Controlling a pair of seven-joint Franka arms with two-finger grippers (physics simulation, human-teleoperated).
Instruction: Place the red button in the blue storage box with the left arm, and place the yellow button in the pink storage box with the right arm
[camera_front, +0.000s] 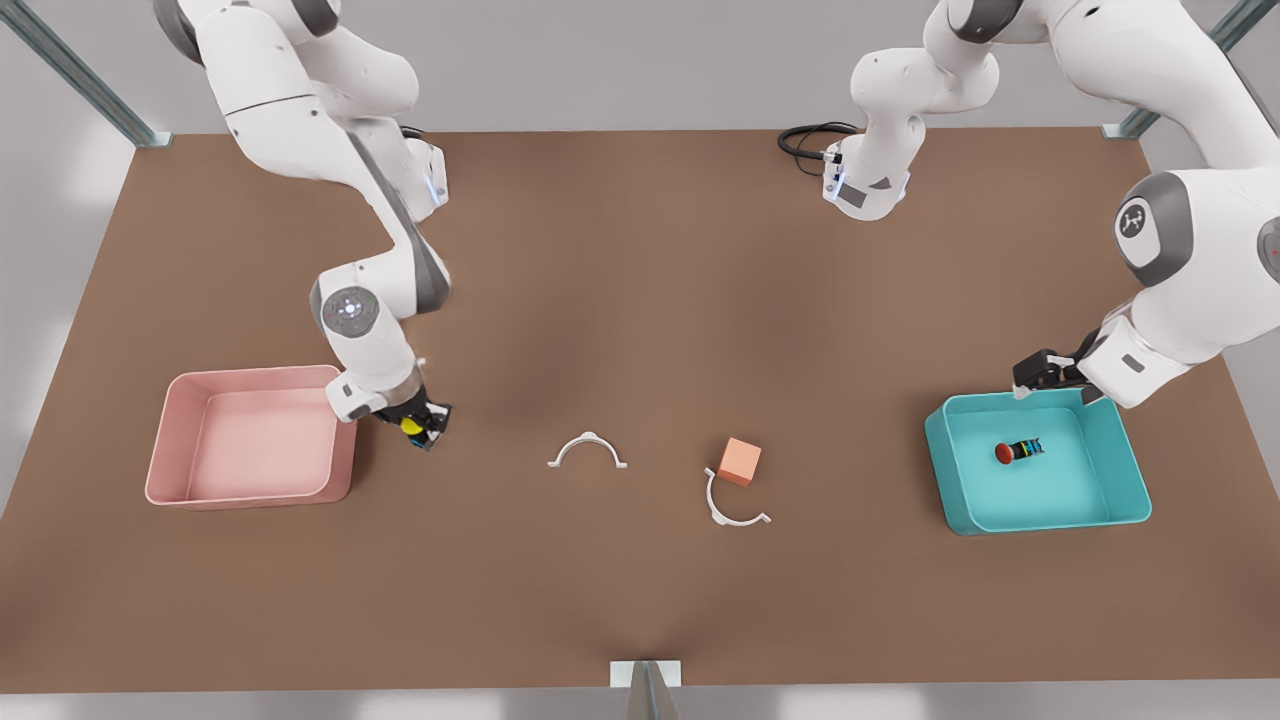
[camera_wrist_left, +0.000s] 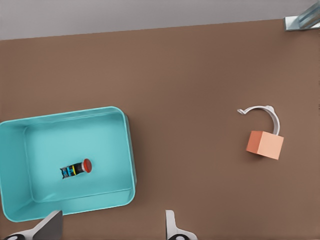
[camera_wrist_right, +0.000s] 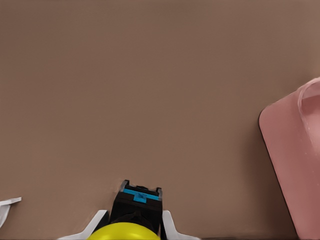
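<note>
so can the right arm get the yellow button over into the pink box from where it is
Probably yes. The right gripper, shut on the yellow button, sits just beside the pink storage box on the front view's right, with nothing between them.

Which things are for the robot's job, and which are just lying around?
For the job: red button in blue storage box; yellow button, held by right gripper; pink storage box; left gripper.
Lying around: orange cube, two white clips.
</note>
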